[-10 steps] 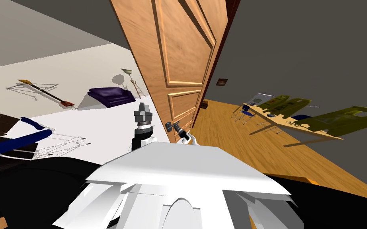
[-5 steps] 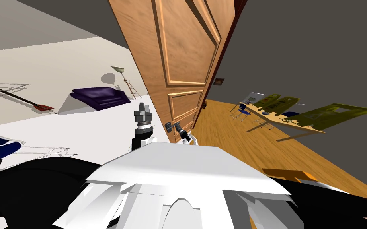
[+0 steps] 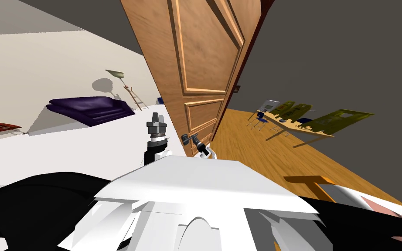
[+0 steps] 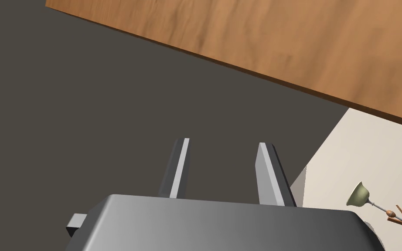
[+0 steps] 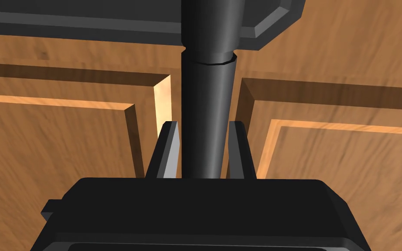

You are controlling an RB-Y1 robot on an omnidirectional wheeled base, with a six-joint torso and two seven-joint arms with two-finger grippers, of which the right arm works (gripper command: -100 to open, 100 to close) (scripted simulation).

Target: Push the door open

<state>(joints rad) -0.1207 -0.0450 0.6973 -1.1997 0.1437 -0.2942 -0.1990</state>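
A panelled wooden door (image 3: pixel 195 65) stands partly open ahead of me, its hinged edge beside a dark red frame (image 3: pixel 244 69). My right gripper (image 3: pixel 187 139) is low against the door and shut on the dark door handle (image 5: pixel 206 122), whose lever runs between the two fingers (image 5: pixel 169 148) up to its dark plate (image 5: pixel 130 22). The door's panels (image 5: pixel 65 144) lie close behind the handle. My left gripper (image 3: pixel 155 117) is raised to the left of the door and apart from it. It stands open (image 4: pixel 222 167) with nothing between its fingers, and the door's wood (image 4: pixel 283 43) shows beyond them.
A purple sofa (image 3: pixel 91 109) and a floor lamp (image 3: pixel 121 80) stand by the pale wall on the left. Through the opening, a wooden floor (image 3: pixel 257 152) leads to a long table with olive chairs (image 3: pixel 300 124). An orange object (image 3: pixel 309 181) lies low on the right.
My view has turned: the sofa, lamp and far table slid left in the picture. The door's free edge has swung a little farther away. Both grippers kept their places and states.
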